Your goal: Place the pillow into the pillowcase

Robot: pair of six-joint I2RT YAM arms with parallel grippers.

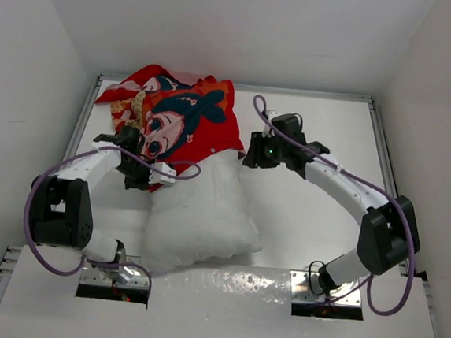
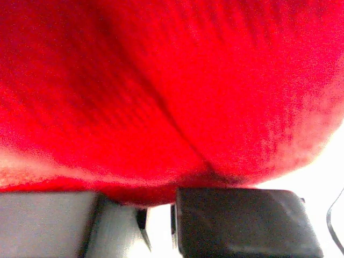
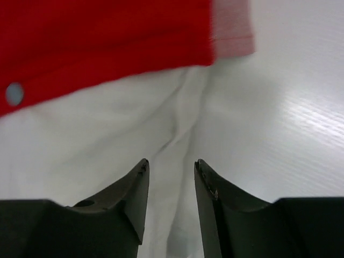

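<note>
- Pillowcase (image 1: 184, 118): bunching directly ahead of left gripper (image 2: 159, 223); its grip cannot be told.
- Pillow (image 1: 205, 219): sitting between grippers, top tucked inside, most showing outside.
- Right gripper (image 3: 171, 167): hovering unclenched, pillow edge just ahead.

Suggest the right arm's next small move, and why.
Probably ease the right gripper forward and up to the pillowcase hem, then close on it. Its jaws stand open with nothing between them, aimed at bare pillow just below the hem. In the top view about half the pillow lies outside the pillowcase. The left gripper sits against red fabric on the other side.
</note>
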